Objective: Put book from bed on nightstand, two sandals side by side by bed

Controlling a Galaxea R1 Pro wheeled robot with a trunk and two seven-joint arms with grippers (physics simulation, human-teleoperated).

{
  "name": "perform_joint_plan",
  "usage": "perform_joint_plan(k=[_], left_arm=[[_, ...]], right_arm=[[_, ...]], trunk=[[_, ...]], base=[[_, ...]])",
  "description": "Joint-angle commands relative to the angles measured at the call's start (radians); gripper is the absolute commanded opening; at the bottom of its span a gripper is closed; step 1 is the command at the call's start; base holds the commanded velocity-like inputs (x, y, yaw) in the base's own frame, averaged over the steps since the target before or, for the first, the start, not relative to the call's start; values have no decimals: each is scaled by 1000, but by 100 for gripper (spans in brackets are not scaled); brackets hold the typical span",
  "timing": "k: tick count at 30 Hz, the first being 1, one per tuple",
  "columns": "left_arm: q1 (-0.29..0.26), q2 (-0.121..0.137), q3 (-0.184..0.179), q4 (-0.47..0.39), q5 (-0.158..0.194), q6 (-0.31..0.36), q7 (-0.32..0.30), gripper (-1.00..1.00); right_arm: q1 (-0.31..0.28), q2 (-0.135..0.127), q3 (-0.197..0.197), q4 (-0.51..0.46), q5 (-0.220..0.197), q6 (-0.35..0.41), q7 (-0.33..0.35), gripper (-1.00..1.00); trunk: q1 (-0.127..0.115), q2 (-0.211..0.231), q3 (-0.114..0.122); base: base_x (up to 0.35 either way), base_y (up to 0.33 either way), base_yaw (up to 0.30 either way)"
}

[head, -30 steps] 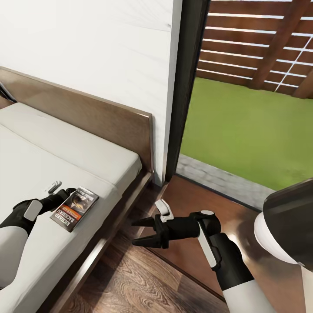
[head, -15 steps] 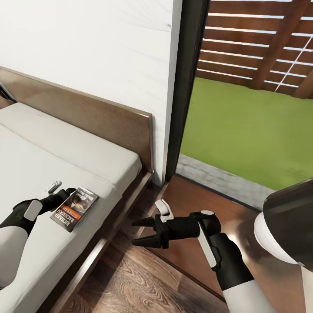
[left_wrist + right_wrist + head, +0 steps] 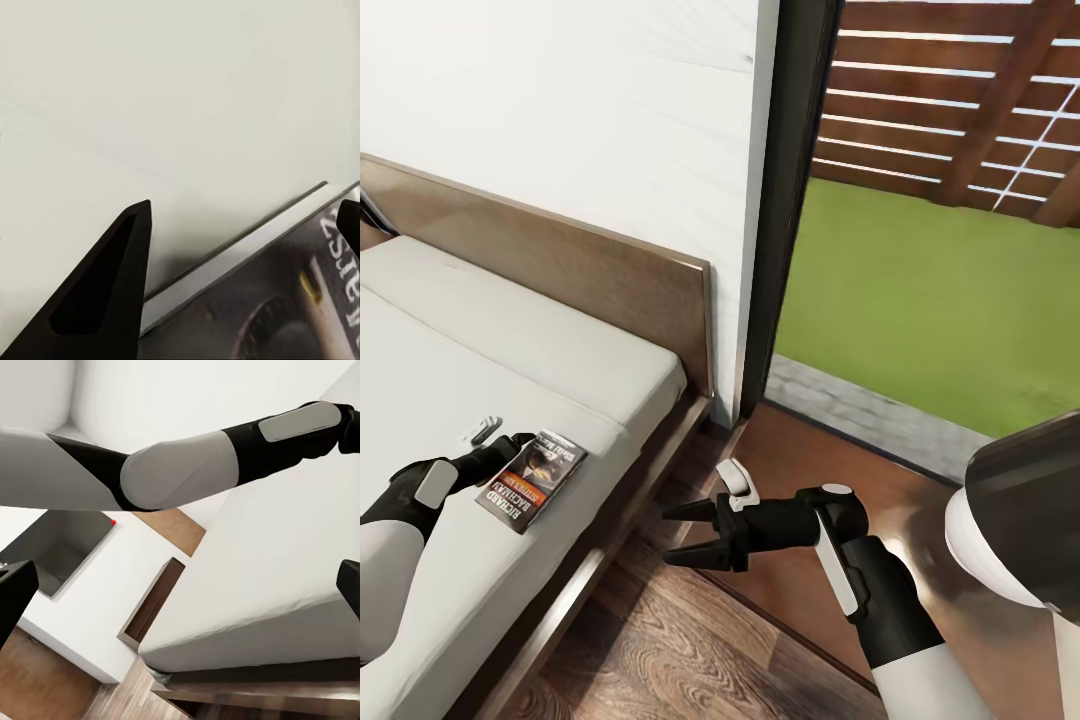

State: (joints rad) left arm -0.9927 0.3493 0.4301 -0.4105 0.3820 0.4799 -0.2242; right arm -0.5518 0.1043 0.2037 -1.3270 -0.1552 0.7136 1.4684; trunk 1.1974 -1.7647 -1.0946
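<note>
I judge the task barely begun: the book lies flat on the off-white mattress of the bed, near its right edge, cover up, so the move to a nightstand is all ahead. My left gripper sits low on the mattress at the book's left side; in the left wrist view its fingers stand apart with the book's edge between them, so I read it as spread and not yet clamped on anything, though whether the tips touch the cover I cannot tell. My right gripper hangs over the wood-plank floor in the gap right of the bed frame, fingers spread and carrying nothing. To the right lies a glossy reddish-brown surface by the window, which I take for the nightstand top. Both sandals are left to place after the book
</note>
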Motion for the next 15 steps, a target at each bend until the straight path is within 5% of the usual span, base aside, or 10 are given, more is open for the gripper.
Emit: perform_joint_plan(k=[1,15], left_arm=[[0,-1,4,1,0,13,-1,100],[0,-1,4,1,0,13,-1,100]], right_arm=[[0,0,0,0,-3,10,1,100],[0,0,0,0,-4,10,1,100]], trunk=[[0,0,-1],[0,0,-1]], base=[[0,0,0],[0,0,0]])
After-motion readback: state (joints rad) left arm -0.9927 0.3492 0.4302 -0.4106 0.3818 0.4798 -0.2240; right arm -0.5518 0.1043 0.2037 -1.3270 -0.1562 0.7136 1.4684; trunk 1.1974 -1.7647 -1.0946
